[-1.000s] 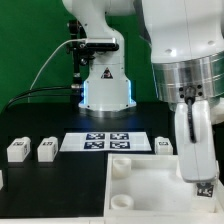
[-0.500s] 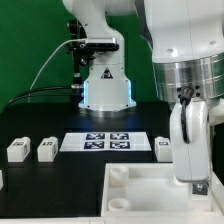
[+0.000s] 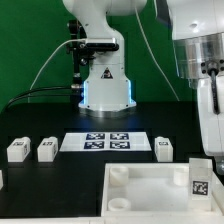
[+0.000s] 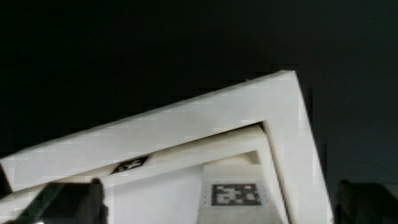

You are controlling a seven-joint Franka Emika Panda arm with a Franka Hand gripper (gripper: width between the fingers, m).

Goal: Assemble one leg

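A leg [image 3: 200, 178], a small white block with a tag on its face, stands upright at the near right corner of the large white panel [image 3: 150, 190]. My gripper [image 3: 213, 140] is above it at the exterior view's right edge, open and holding nothing. In the wrist view the leg's tag [image 4: 237, 193] shows between my dark fingers [image 4: 68, 203], which stand wide apart and clear of it. Three more legs lie on the black table: two on the exterior view's left [image 3: 17, 149] [image 3: 47, 149] and one behind the panel [image 3: 164, 147].
The marker board [image 3: 107, 142] lies flat behind the panel. The panel has round sockets [image 3: 120, 167] at its left corners. The robot base [image 3: 105, 85] and cables stand at the back. A small white part shows at the left edge [image 3: 2, 178].
My gripper has let go of the leg and risen up and to the exterior view's right. The leg stays standing at the panel's corner.
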